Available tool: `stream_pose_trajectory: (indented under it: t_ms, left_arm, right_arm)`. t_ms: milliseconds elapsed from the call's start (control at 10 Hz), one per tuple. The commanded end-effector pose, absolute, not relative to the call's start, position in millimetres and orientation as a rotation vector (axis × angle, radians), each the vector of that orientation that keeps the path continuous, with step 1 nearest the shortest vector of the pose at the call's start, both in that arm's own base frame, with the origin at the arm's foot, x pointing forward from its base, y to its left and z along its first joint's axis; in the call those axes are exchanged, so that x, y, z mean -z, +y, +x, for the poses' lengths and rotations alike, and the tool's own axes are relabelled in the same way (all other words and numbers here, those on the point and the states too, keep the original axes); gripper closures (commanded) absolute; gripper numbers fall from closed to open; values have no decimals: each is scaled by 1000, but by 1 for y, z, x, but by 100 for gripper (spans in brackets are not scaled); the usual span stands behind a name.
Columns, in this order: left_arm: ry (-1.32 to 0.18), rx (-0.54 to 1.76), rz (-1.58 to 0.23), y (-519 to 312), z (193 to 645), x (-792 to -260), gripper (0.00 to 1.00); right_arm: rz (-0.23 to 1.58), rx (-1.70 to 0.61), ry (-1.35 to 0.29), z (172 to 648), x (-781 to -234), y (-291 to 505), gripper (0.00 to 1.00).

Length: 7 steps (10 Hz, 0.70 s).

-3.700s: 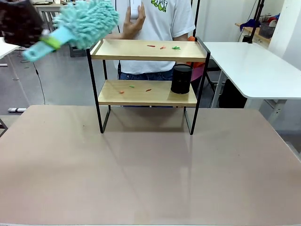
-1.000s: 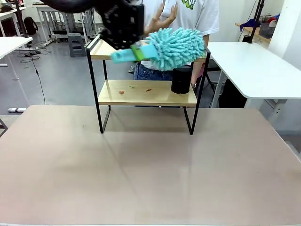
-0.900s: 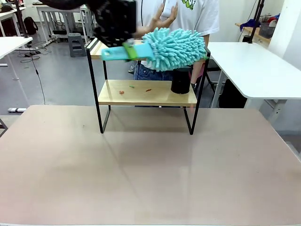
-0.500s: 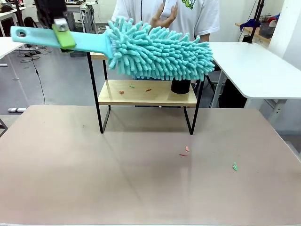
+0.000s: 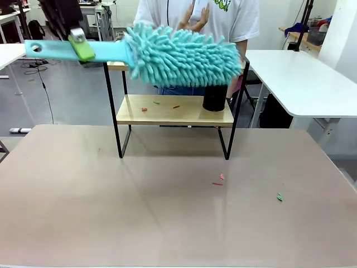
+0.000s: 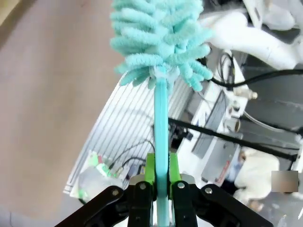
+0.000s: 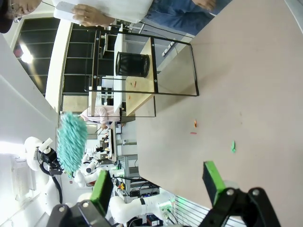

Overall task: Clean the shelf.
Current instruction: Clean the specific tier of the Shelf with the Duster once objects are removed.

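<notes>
the shelf (image 5: 173, 114) stands at the far side of the tabletop (image 5: 111, 212); its lower board carries a black cup (image 5: 215, 97) and 3 scraps (image 5: 144, 109). the left claw (image 5: 81, 47), raised, pinches a teal duster (image 5: 178, 56) level before the top board. the right claw (image 7: 157, 187) is spread.

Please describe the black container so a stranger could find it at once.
Find the two-tier shelf on the tan table. On its lower board, at the right end, stands a black cylinder, the only large thing among tiny coloured scraps.

The duster (image 5: 178, 56) is teal, the shelf (image 5: 173, 114) light wood framed black, the cup (image 5: 215, 99) black
</notes>
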<state>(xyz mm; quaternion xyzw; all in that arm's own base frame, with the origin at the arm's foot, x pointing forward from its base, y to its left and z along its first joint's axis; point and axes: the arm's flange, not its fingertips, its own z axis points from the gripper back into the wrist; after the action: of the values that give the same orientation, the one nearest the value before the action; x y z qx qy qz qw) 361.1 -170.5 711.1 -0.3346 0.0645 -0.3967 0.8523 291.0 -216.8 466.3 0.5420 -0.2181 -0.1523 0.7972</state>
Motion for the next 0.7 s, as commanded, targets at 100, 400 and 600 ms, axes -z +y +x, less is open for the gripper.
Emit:
stream_pose_trajectory:
  t_ms: [100,400,600]
  left_arm:
    - [-192,474,-819,-46,308,-720,88]
    - [-448,-20,-861,26,275,-674,88]
    - [-389,-81,-707,27,297,-625,88]
  right_arm:
    - [1173,308,-500,293,-466,-216,0]
    - [1173,308,-500,293,-466,-216,0]
    - [1173,308,-500,293,-466,-216,0]
